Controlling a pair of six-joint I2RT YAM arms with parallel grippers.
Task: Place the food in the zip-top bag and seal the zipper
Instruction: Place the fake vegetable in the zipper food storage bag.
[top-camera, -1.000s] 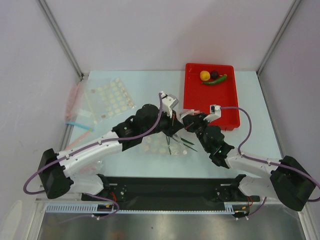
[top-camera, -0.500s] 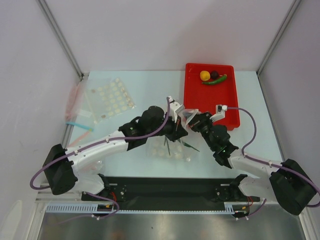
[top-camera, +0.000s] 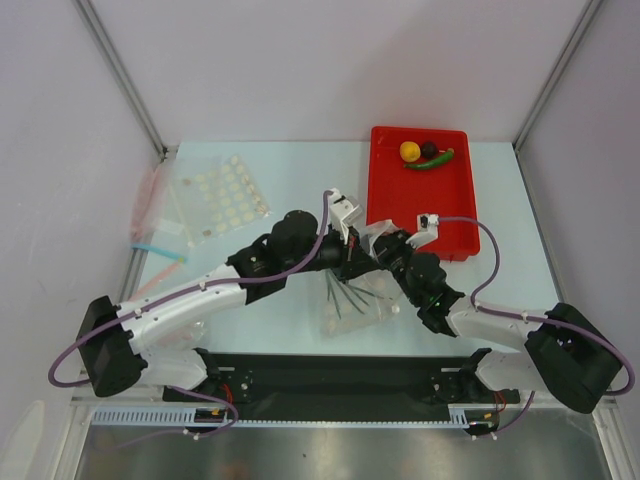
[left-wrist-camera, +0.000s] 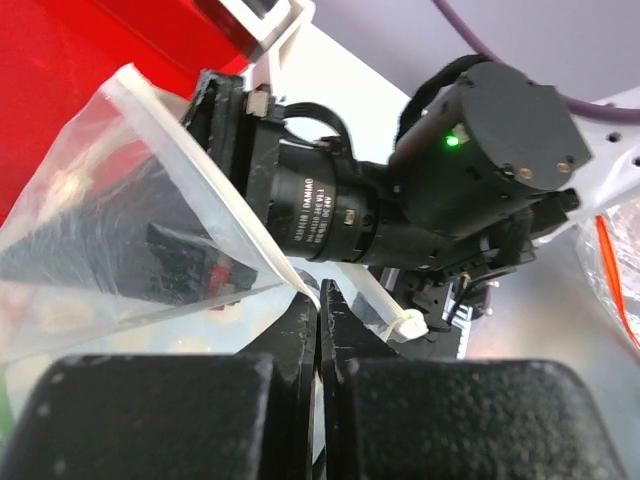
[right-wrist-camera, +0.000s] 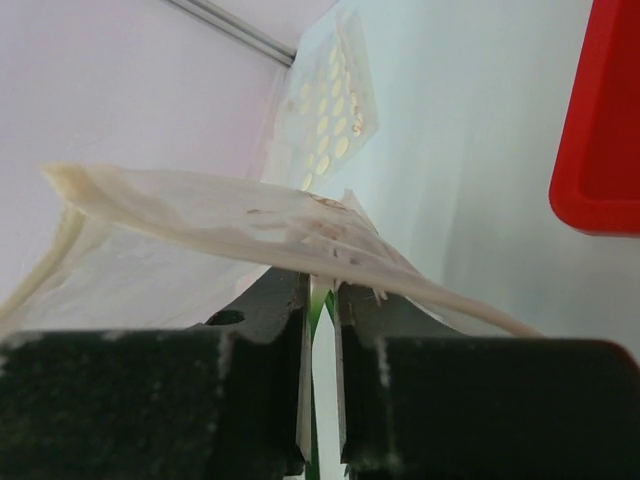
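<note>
Left gripper (left-wrist-camera: 318, 312): clenched on the mouth edge of the zip-top bag (left-wrist-camera: 130, 235), seen only in its wrist view.
Right gripper (right-wrist-camera: 319, 292): pinching the same bag's film.
Zip-top bag: held up between the 2 grippers, just in front of the red tray (top-camera: 455, 215).
Green stalks (top-camera: 338, 298): inside the bag, seen in the top and right wrist views.
Lemon (top-camera: 409, 151), maroon ball (top-camera: 429, 149), green chili (top-camera: 432, 161): at the tray's far end.

**Both arms stood nose to nose over mid-table.**
The left arm (top-camera: 200, 295) stretched from its base at 7 o'clock out toward 2 o'clock, and the right arm (top-camera: 490, 322) bent from 5 o'clock toward 10 o'clock. The left gripper (left-wrist-camera: 318, 305) had its jaws pressed together on the rim of the zip-top bag (top-camera: 352, 302). The right gripper (right-wrist-camera: 320, 290), just at its 3 o'clock, pinched the same film, with a thin slit between its fingers.
</note>
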